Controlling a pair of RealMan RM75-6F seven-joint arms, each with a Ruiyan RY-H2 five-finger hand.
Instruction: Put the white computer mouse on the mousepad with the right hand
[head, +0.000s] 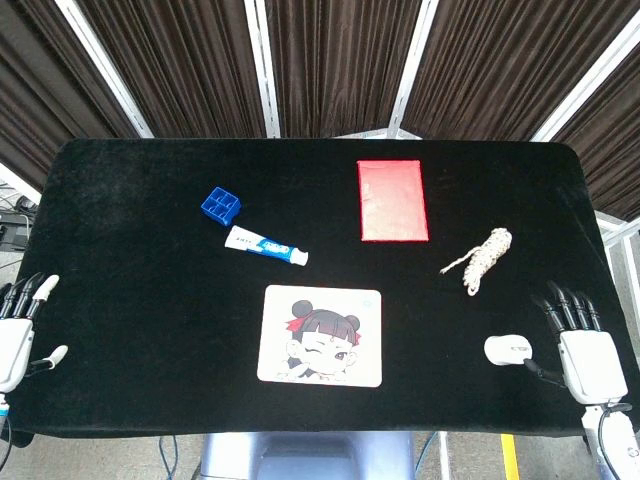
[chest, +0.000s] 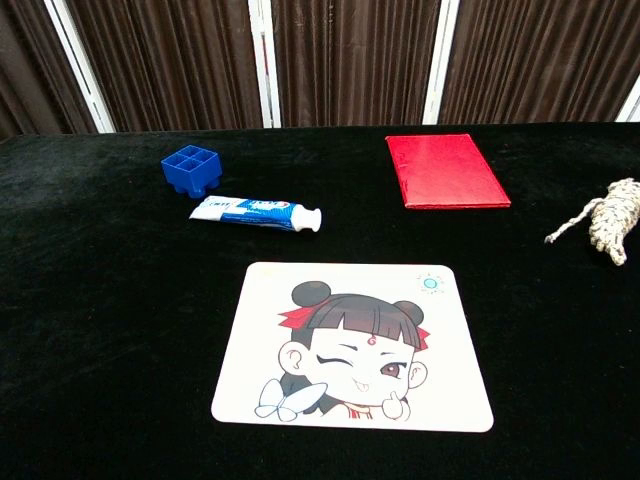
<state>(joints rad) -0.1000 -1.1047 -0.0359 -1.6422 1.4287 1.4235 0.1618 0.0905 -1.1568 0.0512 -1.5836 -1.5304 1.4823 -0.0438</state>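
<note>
Dark pleated curtains with white uprights behind, black cloth-covered table (head: 150, 290) in front, spanning almost the full width of the head view

Barely begun, by the look of it: white computer mouse (head: 508, 349) lying near the table's front right corner, well apart from the mousepad (head: 321, 334) and untouched. Right hand (head: 580, 345) just beside the mouse, on its outer side, palm down, fingers apart and pointing away from the robot, holding nothing; thumb close to the mouse, though no contact visible. Left hand (head: 20, 330) parked at the front left edge, fingers likewise spread and empty. Neither hand nor mouse visible in the chest view.

Left to do, as judged: closing on the mouse, lifting or sliding it inward, setting it down on the cartoon-printed pad, letting go.

Plenty of bare cloth between mouse and pad, nothing lying across that line. Little margin toward the front edge beside the mouse, so a nudge outward or forward likely to risk a drop. Coiled rope (head: 484, 258) farther back on the right, clear of a direct path. Red book (head: 392, 200), toothpaste tube (head: 265, 245) and blue tray (head: 220, 207) all behind the pad, away from the route. Pad itself bare, close to the front edge, open on every side
</note>
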